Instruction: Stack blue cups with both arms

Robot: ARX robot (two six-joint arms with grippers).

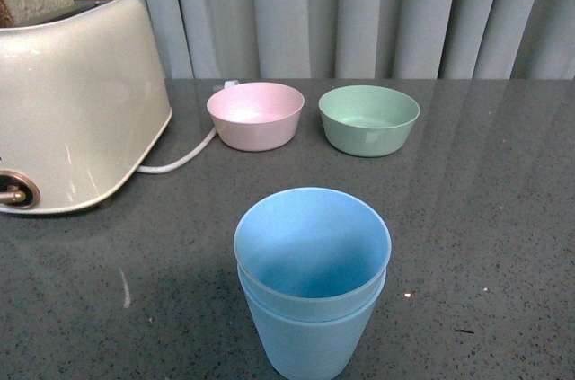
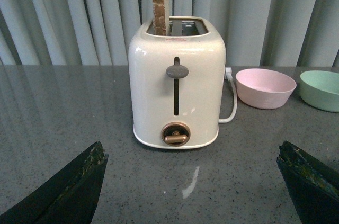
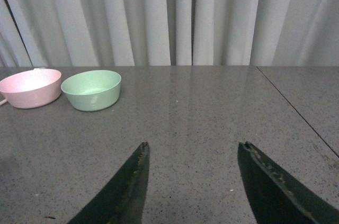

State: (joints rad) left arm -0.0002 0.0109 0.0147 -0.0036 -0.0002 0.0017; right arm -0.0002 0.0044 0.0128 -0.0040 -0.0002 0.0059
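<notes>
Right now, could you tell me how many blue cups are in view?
2: the inner cup is nested in the outer cup, standing at the table's near edge, in front of the two bowls.

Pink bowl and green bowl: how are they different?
The pink bowl is pale pink; the green bowl is mint green. The pink bowl sits nearer the toaster, beside its white cord; the green bowl sits on the far side of it from the toaster. Both are upright, empty, and alike in shape and size.
</notes>
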